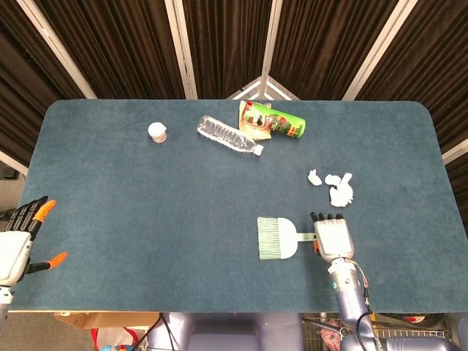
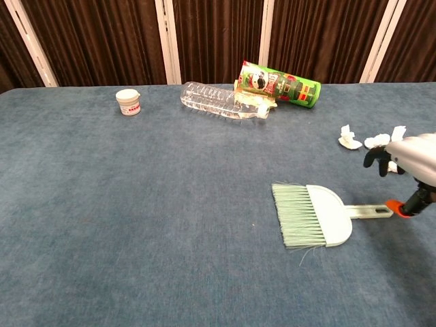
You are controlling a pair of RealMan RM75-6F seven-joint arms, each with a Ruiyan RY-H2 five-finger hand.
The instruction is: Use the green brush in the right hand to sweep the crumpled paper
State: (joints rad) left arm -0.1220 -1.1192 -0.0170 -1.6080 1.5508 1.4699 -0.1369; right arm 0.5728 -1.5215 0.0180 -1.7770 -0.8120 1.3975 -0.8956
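Note:
The green brush [image 1: 276, 238] [image 2: 313, 216] lies flat on the blue table, bristles pointing left and its handle [image 2: 371, 212] pointing right. My right hand [image 1: 333, 235] [image 2: 409, 160] is at the handle's end with its fingers half open and still bent downward. Only the orange thumb tip is near the handle, and nothing is wrapped around it. Several bits of crumpled white paper [image 1: 333, 186] [image 2: 351, 138] lie just beyond the hand, further back on the table. My left hand [image 1: 18, 245] hangs open off the table's near left edge, seen only in the head view.
At the back of the table [image 1: 146, 205] lie a clear plastic bottle [image 1: 229, 136] [image 2: 221, 100] and a green chip can [image 1: 276, 122] [image 2: 279, 84] on its side. A small white jar [image 1: 157, 131] [image 2: 128, 102] stands to their left.

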